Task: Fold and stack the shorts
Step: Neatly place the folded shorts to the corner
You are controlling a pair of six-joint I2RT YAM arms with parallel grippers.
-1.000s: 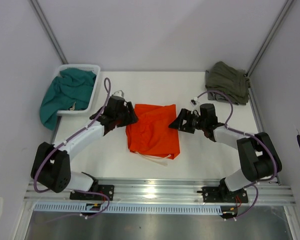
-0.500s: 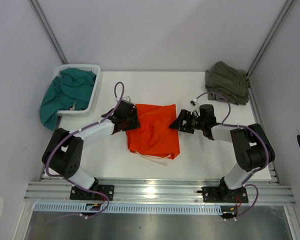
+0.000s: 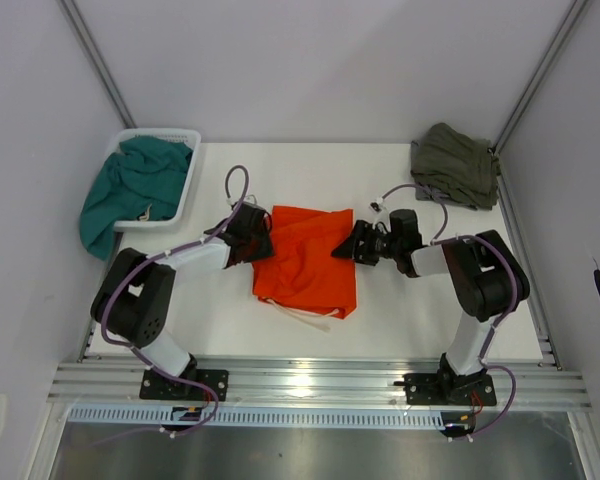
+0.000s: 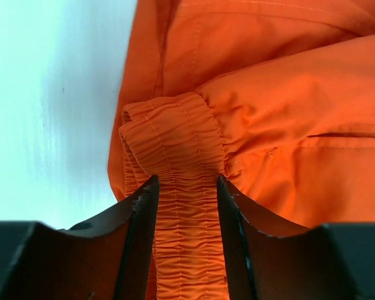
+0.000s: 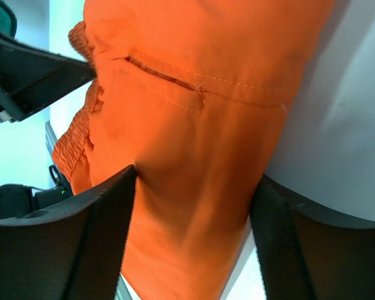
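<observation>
The orange shorts (image 3: 305,262) lie flat mid-table, white drawstring at the near hem. My left gripper (image 3: 260,238) is at their left edge. In the left wrist view its fingers (image 4: 140,212) stand open over the gathered elastic waistband (image 4: 175,137), which lies between them. My right gripper (image 3: 344,247) is at the shorts' right edge. In the right wrist view its jaws stand wide apart with smooth orange fabric (image 5: 194,187) lying between them. Olive-green shorts (image 3: 456,165) lie folded at the far right corner. Teal shorts (image 3: 130,190) hang out of a basket.
A white basket (image 3: 188,180) stands at the far left corner, holding the teal garment. Grey walls close in on both sides. The metal rail with the arm bases (image 3: 310,385) runs along the near edge.
Both grippers have lowered onto the orange shorts' side edges. The left arm swung in and lowered its elbow, and the shorts' left edge has bunched slightly.
</observation>
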